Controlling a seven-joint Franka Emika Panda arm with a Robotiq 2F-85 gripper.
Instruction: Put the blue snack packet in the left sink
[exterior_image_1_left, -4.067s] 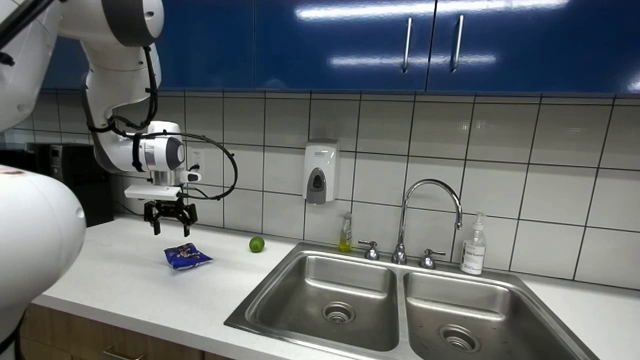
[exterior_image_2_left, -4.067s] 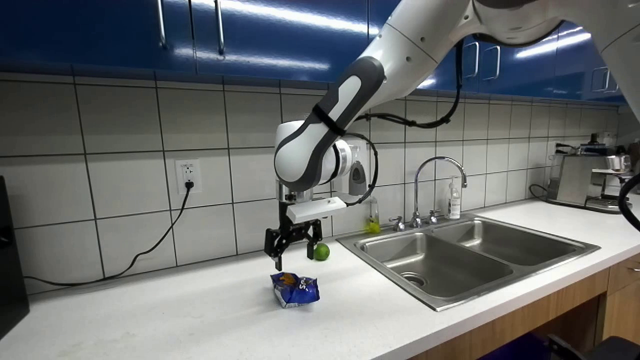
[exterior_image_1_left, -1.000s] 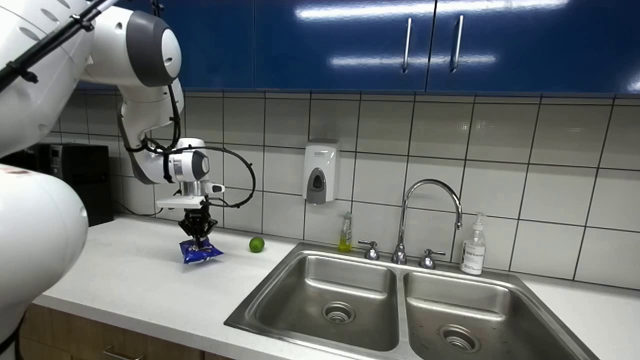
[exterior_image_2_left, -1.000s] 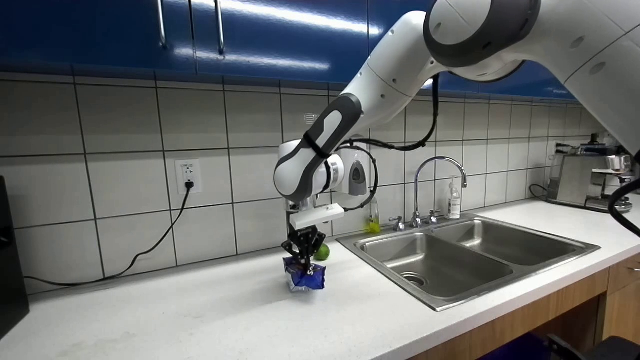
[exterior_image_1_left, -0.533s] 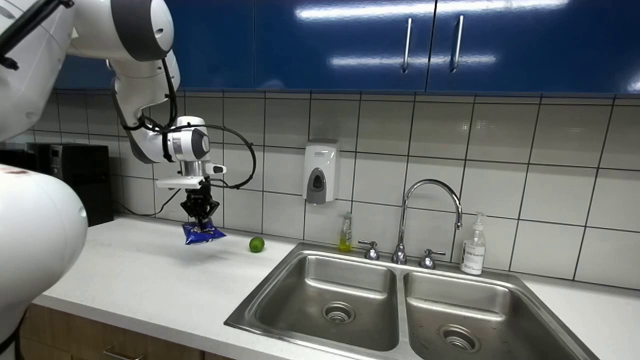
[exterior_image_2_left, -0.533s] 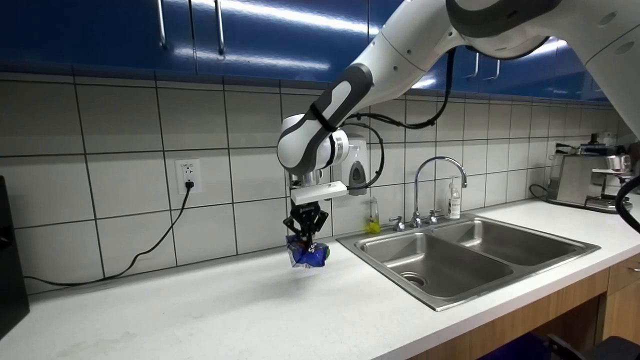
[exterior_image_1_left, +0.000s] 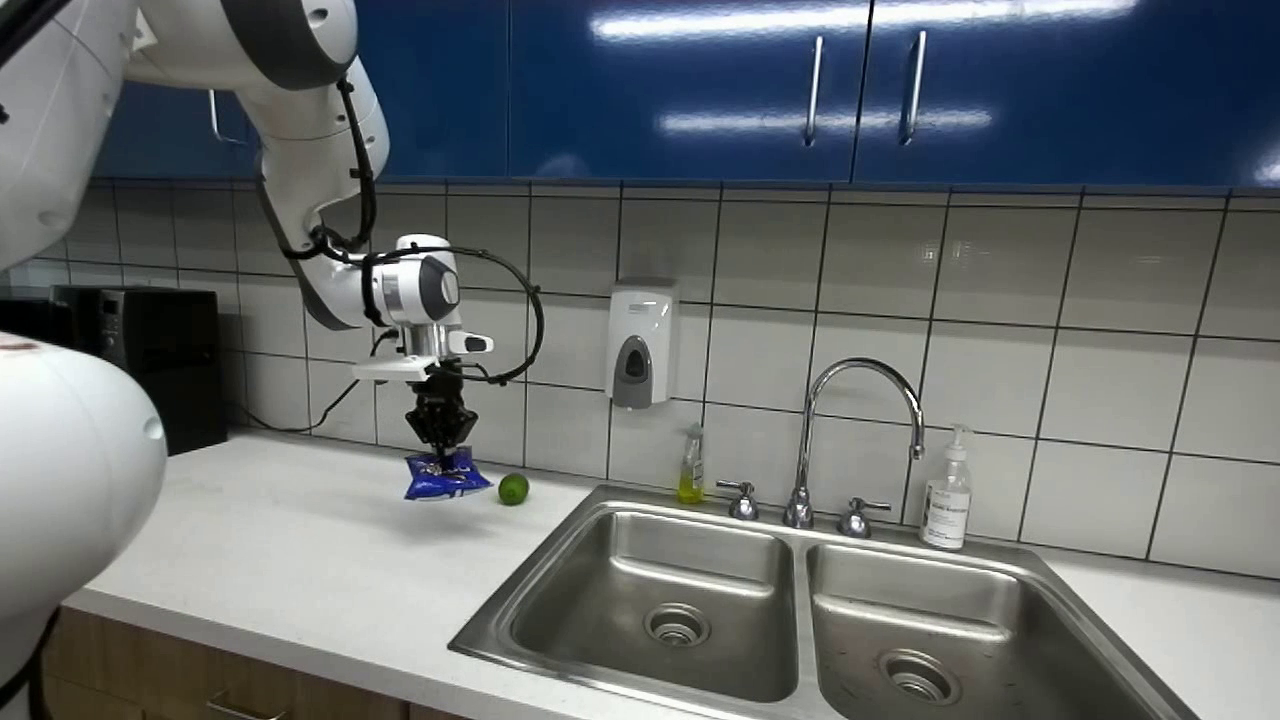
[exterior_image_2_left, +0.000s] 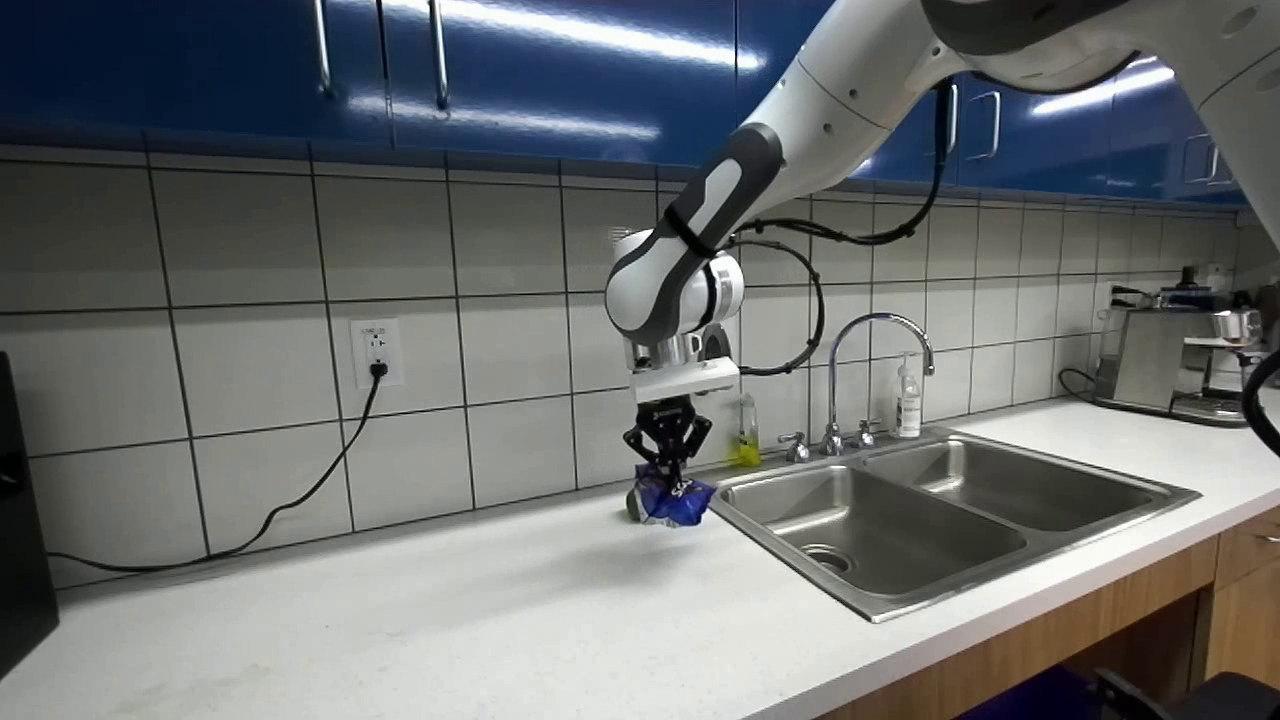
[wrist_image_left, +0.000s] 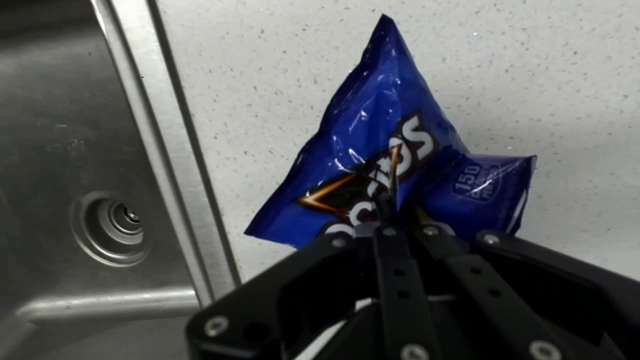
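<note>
The black hand (exterior_image_1_left: 446, 462) has its fingers drawn together on the blue snack packet (wrist_image_left: 345, 145), pinching the foil so that it creases between their tips in the wrist view. The packet hangs clear of the counter (exterior_image_1_left: 280, 540), with a soft shadow on the white surface beneath it in both exterior views. It is outside the left sink (exterior_image_1_left: 590, 620), near its rim: in the wrist view the counter shows behind it, and the sink's steel edge and round drain (wrist_image_left: 112, 230) lie off to one side. White lettering and an orange flash mark its face, partly hidden by the hand. In an exterior view a green ball (exterior_image_1_left: 513, 489) rests on the counter near the packet and the tiled wall (exterior_image_1_left: 1000, 380). The right basin (exterior_image_1_left: 970, 650) adjoins the left sink, and behind them a curved tap (exterior_image_1_left: 803, 460) rises between two lever handles (exterior_image_1_left: 743, 503), with a bottle (exterior_image_1_left: 691, 475) of yellow liquid to one side and a pump bottle (exterior_image_1_left: 947, 505) to the other. A soap dispenser (exterior_image_1_left: 650, 315) is fixed to the wall below blue cabinets (exterior_image_1_left: 680, 90). In an exterior view a coffee machine (exterior_image_2_left: 1150, 350) stands on the counter well beyond the basins.
</note>
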